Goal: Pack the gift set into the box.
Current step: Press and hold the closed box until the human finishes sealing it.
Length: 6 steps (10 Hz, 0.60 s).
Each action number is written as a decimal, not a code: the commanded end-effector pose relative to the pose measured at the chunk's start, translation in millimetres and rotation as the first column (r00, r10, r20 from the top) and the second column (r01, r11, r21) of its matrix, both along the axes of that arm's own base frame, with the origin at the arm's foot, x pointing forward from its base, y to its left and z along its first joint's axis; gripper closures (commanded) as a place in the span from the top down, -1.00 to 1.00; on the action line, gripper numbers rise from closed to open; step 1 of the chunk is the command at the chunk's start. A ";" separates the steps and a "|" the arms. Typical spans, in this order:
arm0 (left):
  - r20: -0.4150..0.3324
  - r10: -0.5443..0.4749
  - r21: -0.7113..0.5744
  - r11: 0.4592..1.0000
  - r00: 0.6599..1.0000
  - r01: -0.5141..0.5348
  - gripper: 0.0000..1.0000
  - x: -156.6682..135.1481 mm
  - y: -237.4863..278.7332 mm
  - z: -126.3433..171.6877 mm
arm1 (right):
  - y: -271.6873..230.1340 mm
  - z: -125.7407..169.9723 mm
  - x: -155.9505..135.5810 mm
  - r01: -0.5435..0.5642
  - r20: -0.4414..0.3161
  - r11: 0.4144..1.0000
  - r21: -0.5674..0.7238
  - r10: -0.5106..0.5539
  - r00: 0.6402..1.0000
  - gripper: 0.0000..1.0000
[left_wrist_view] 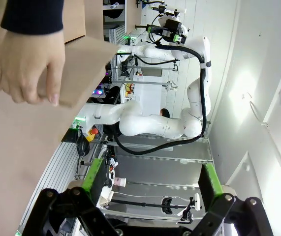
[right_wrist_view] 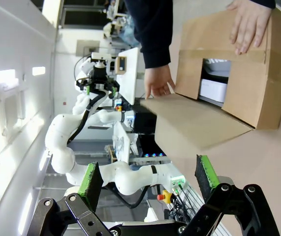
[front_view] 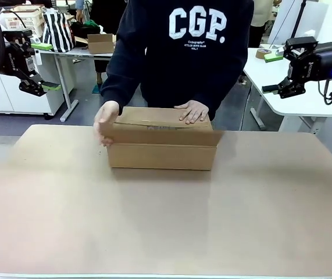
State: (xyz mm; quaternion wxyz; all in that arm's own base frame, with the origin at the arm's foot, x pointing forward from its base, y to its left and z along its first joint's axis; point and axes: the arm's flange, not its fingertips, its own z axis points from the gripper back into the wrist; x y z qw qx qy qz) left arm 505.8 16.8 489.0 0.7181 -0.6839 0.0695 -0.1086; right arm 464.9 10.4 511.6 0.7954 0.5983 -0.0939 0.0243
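- The left gripper (left_wrist_view: 152, 183) hangs at the left, well apart from the table (front_view: 166, 232). Its jaws stand wide apart with nothing between them.
- One hand (front_view: 106, 123) of the person is at the left end of the box (front_view: 161, 148). In the left wrist view its fingers curl over the edge of a flap.
- The box sits on the far middle of the table, right in front of the person. It is corrugated card, so I judge it light, stiff at its corners and walls, and springy at the flaps. A flap would bend if pinched at its tip. It is better pressed flat near its fold, and the box better steadied by a wall.
- The gift set (right_wrist_view: 212, 90) is, I judge, the pale-edged thing seen through the gap between the top flaps, lying inside the box. Most of it is hidden. It looks flat and rigid, so it would be held by its long edges if it needs shifting.
- The other hand (front_view: 193, 111) lies flat on a top flap, pressing it down, while one long flap sticks out open.
- The right gripper (right_wrist_view: 148, 183) hangs at the right, well apart from the box, its jaws apart and empty.
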 end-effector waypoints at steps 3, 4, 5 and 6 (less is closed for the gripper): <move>0.011 0.005 -0.027 1.000 1.000 -0.005 1.00 -4.2 -0.2 0.6 | 1.0 2.1 0.6 0.000 0.002 1.000 0.019 0.000 1.000 1.00; 0.011 0.005 -0.027 1.000 1.000 -0.005 1.00 -4.2 -0.2 0.6 | 1.0 2.1 0.6 0.000 0.002 1.000 0.019 0.000 1.000 1.00; 0.011 0.005 -0.027 1.000 1.000 -0.005 1.00 -4.2 -0.2 0.6 | 1.0 2.1 0.6 0.000 0.002 1.000 0.019 0.000 1.000 1.00; 0.011 0.005 -0.027 1.000 1.000 -0.005 1.00 -4.2 -0.2 0.6 | 1.0 2.1 0.6 0.000 0.002 1.000 0.019 0.000 1.000 1.00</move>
